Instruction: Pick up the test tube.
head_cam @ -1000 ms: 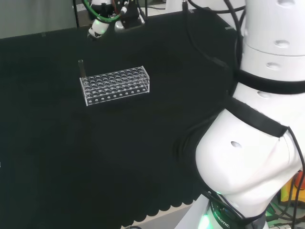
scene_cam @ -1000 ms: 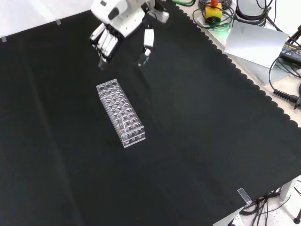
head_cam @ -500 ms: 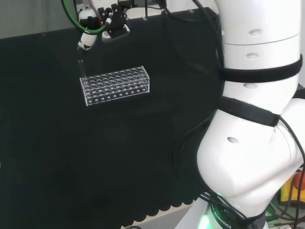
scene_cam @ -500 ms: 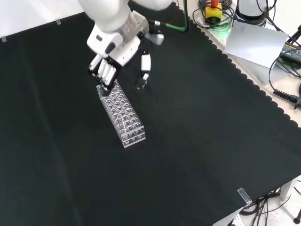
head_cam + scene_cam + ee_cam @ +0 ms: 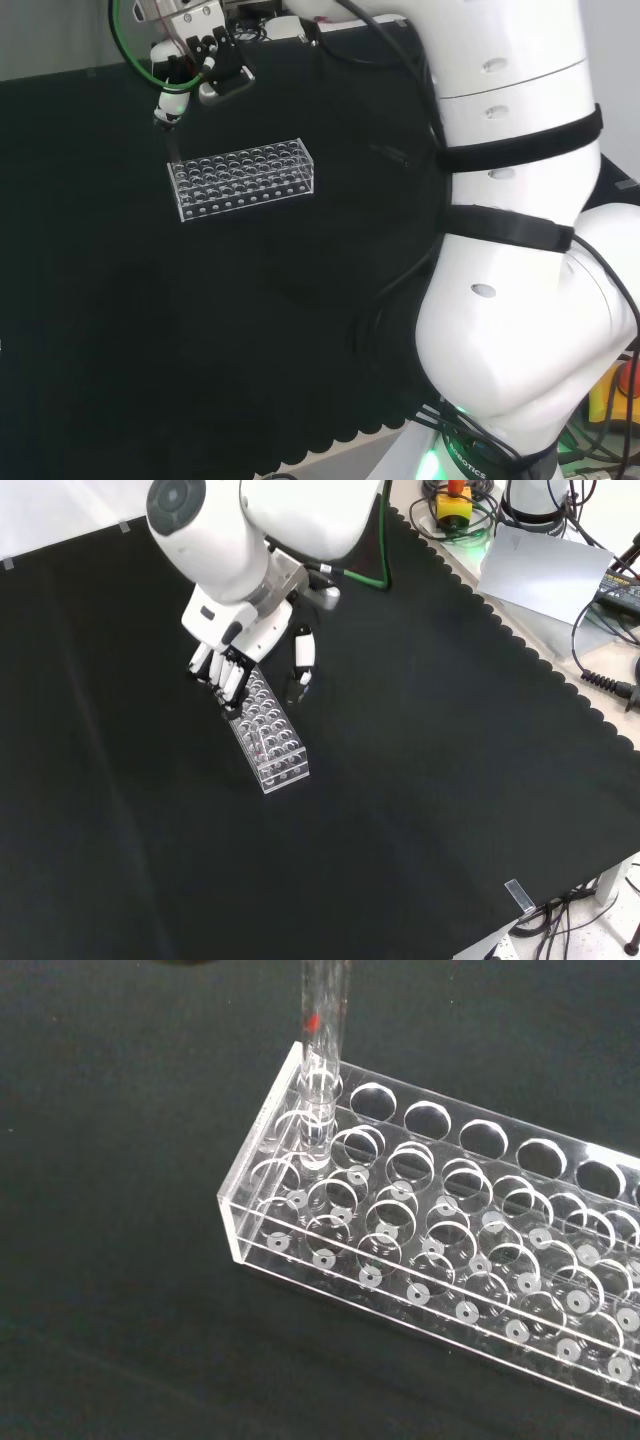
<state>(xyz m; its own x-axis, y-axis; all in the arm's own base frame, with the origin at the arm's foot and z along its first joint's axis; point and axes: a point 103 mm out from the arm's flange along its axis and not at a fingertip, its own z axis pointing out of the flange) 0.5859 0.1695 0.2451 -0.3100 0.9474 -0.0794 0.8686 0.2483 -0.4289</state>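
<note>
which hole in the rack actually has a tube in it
The corner hole of the clear rack, at the end under the hand. The test tube stands upright in it; every other hole visible is empty.

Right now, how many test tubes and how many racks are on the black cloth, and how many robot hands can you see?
Test tube: 1, standing upright in a corner hole of the rack
Clear rack: 1
Hand: 1, above the rack's end where the tube stands
Total: 3
</note>
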